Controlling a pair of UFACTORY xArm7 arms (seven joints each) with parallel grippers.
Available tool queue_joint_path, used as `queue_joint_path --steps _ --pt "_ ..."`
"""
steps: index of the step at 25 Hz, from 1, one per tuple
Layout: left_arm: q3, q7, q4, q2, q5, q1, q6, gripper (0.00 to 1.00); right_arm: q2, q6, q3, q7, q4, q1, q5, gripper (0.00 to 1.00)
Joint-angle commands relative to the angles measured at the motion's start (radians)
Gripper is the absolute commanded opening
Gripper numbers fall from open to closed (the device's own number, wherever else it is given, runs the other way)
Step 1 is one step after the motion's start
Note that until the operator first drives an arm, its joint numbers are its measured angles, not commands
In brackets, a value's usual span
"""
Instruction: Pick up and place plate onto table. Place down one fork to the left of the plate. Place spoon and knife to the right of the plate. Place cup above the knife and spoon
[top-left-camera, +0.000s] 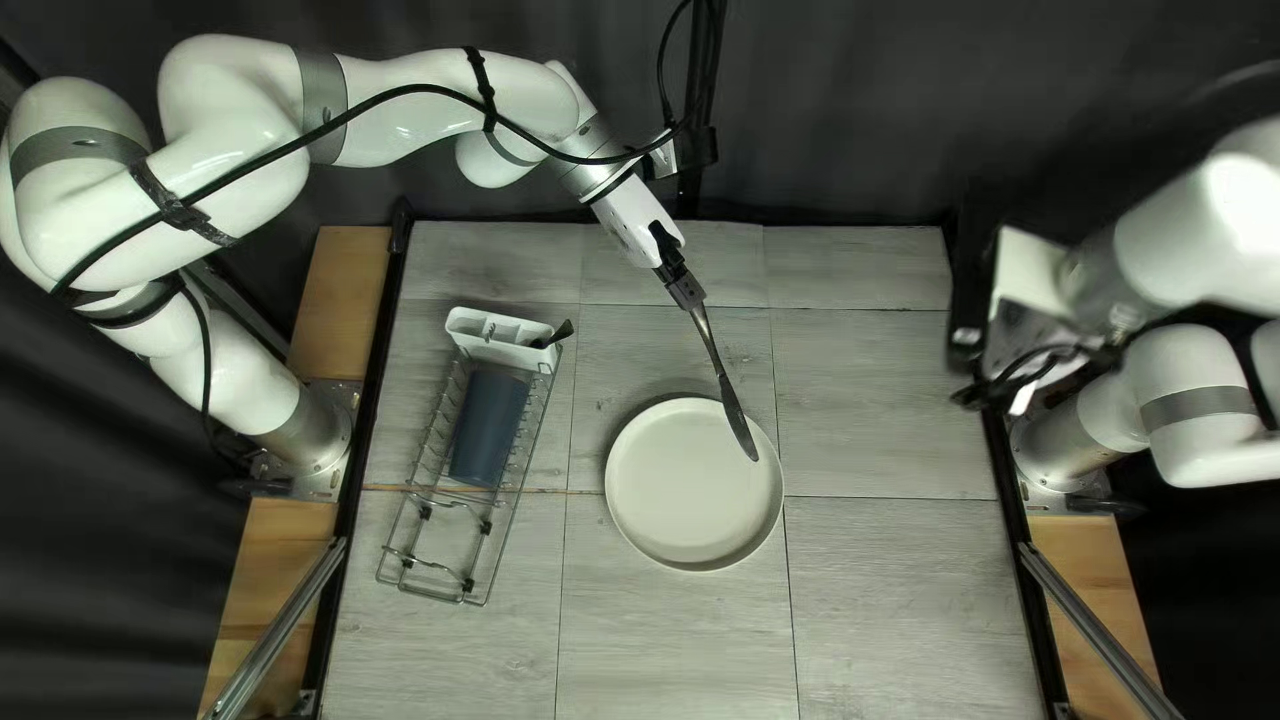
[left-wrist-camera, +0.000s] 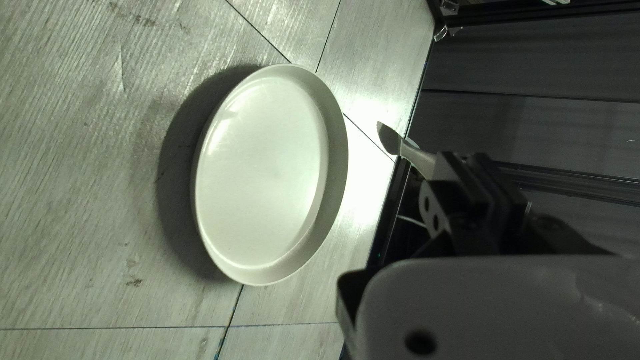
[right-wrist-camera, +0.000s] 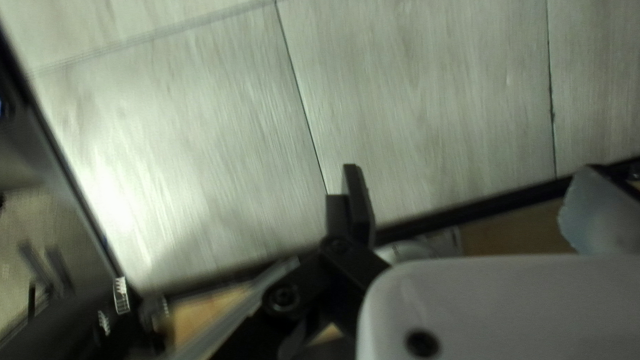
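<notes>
Knife, slim dark metal, clamped in the left end effector near a round glossy plate.

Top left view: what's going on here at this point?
The left arm's end effector is shut on a dark knife, whose blade hangs over the right rim of the white plate, already set on the table. The blue cup lies in the wire dish rack at the left, beside a white caddy with one dark utensil handle sticking out. No cutlery lies beside the plate yet. The right arm is at the table's right edge.
</notes>
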Motion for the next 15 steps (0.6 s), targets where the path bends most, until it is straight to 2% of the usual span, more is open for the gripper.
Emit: queue_joint_path --steps 1,3,10,11,15 --pt "0.0 0.0 0.0 0.0 0.0 0.0 0.0 0.0 0.142 -0.22 0.167 0.236 -0.023 -0.09 -0.092 1.0" --pt "0.0 0.0 0.0 0.0 0.0 0.0 0.0 0.0 0.236 -0.259 0.209 0.278 0.017 -0.124 -0.139 1.0" --pt "0.0 0.0 0.0 0.0 0.0 0.0 0.0 0.0 0.247 -0.255 0.211 0.275 0.025 -0.127 -0.143 1.0" --pt "0.0 0.0 0.0 0.0 0.0 0.0 0.0 0.0 0.255 -0.255 0.23 0.283 0.026 -0.127 -0.155 1.0" --pt "0.0 0.0 0.0 0.0 0.0 0.0 0.0 0.0 0.349 -0.36 0.249 0.359 0.045 -0.167 -0.166 1.0"
